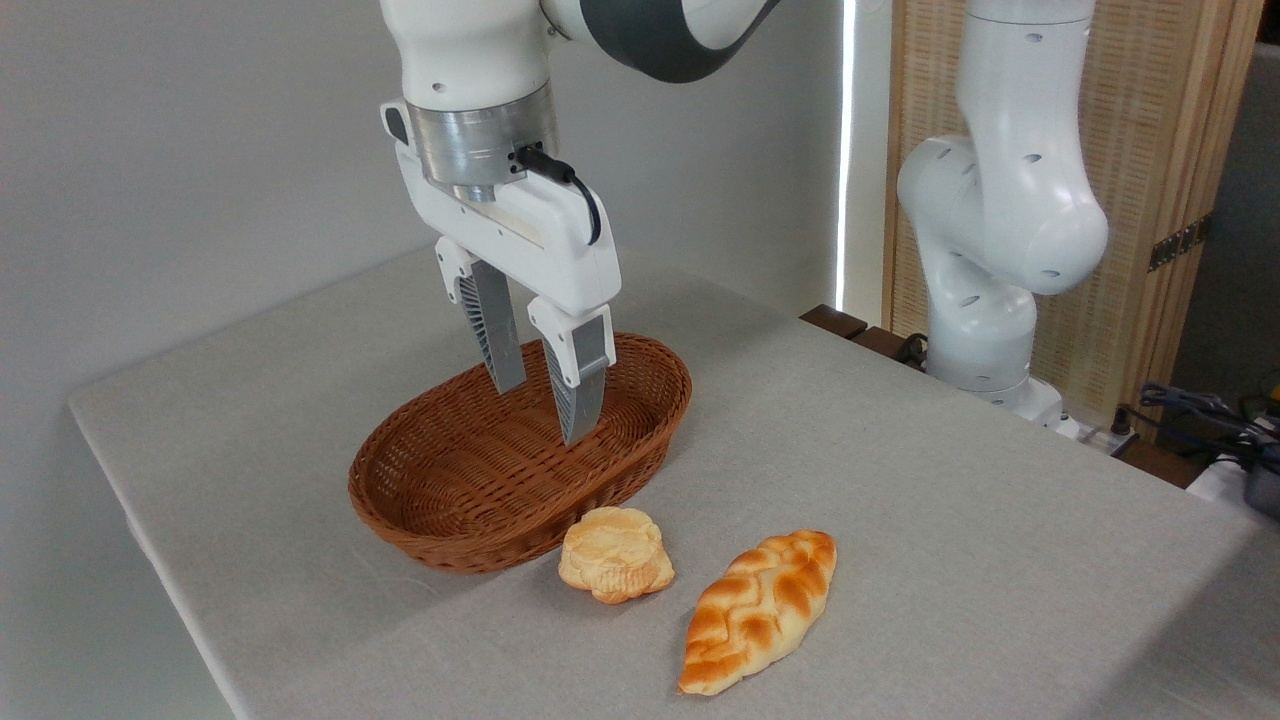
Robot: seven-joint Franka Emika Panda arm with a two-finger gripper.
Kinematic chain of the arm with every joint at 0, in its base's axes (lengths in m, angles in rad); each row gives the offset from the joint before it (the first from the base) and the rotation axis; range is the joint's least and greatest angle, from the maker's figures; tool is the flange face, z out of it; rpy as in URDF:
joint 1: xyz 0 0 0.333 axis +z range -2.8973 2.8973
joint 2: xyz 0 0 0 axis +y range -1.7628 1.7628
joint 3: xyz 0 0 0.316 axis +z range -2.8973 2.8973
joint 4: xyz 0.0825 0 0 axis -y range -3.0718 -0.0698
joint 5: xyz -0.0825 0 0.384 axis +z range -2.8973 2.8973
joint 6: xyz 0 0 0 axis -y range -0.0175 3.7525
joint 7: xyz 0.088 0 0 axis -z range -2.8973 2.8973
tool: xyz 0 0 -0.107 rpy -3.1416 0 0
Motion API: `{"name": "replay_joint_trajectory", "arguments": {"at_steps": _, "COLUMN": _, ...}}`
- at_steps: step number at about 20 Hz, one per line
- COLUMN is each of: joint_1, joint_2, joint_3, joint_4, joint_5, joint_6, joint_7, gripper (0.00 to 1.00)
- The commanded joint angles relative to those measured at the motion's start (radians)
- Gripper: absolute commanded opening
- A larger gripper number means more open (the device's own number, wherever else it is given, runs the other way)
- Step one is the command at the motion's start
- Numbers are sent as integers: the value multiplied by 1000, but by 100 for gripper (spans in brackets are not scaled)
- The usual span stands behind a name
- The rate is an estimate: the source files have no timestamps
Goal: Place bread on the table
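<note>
The bread [760, 610], a golden braided loaf, lies flat on the table [950, 520] near the front edge, right of a small round bun [614, 567]. My gripper [545, 407] hangs open and empty above the brown wicker basket [400, 480], well up and to the left of the bread. Nothing sits between its grey fingers [580, 385].
The basket holds nothing that shows. The bun rests just in front of the basket's rim. The arm's white base [985, 330] stands at the table's far right, with cables [1200, 420] beyond it. The table's left edge drops off near the basket.
</note>
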Motion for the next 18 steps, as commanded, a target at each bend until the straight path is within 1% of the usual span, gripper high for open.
{"name": "replay_joint_trajectory", "arguments": {"at_steps": 1, "joint_1": -5, "joint_2": 10, "joint_3": 7, "joint_4": 22, "joint_5": 12, "joint_6": -3, "joint_7": -18, "gripper": 100}}
{"name": "replay_joint_trajectory", "arguments": {"at_steps": 13, "joint_1": -5, "joint_2": 4, "joint_3": 5, "joint_4": 43, "joint_5": 4, "joint_6": -9, "joint_7": -17, "gripper": 100}}
{"name": "replay_joint_trajectory", "arguments": {"at_steps": 17, "joint_1": 6, "joint_2": 6, "joint_3": 2, "joint_4": 43, "joint_5": 0, "joint_6": -7, "joint_7": -14, "gripper": 100}}
{"name": "replay_joint_trajectory", "arguments": {"at_steps": 18, "joint_1": 18, "joint_2": 6, "joint_3": -18, "joint_4": 43, "joint_5": -2, "joint_6": -7, "joint_7": -12, "gripper": 100}}
